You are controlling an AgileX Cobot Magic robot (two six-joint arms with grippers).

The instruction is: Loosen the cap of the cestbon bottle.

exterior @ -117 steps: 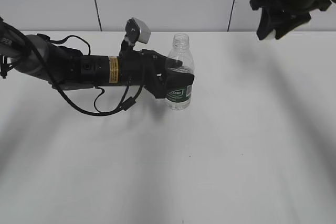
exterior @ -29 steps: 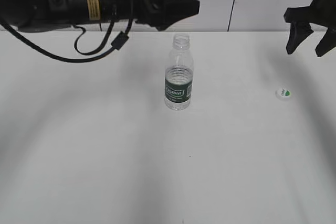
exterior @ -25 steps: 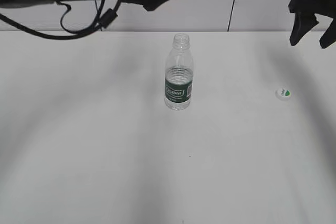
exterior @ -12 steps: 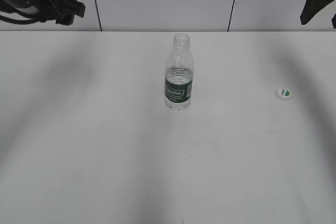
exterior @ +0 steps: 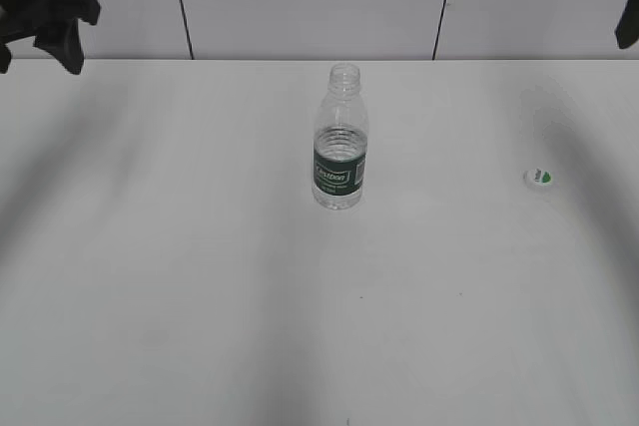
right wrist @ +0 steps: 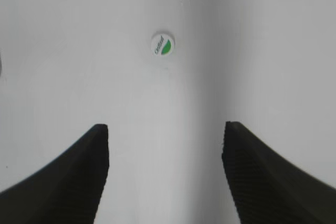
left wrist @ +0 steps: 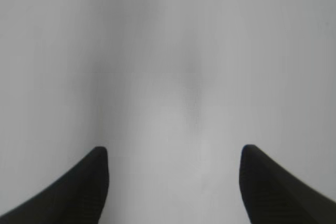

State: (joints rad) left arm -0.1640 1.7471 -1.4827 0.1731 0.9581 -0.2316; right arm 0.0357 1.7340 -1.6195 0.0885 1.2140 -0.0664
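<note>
Exterior view: cestbon bottle (exterior: 340,137) upright mid-table, neck open; cap (exterior: 539,178) lies flat on the table (exterior: 200,296) well to its right, so the loosening looks complete. Left gripper (exterior: 45,22) raised at far left edge, clear of the work. Left wrist view: fingers (left wrist: 79,192) spread wide over bare table, nothing held. Right wrist view: right gripper (right wrist: 165,177) wide apart, empty, hanging above the cap (right wrist: 163,44), apparently the drop spot.

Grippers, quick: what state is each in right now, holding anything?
Left gripper: open, holding nothing.
Right gripper: open, holding nothing; the cap lies on the table below it.
</note>
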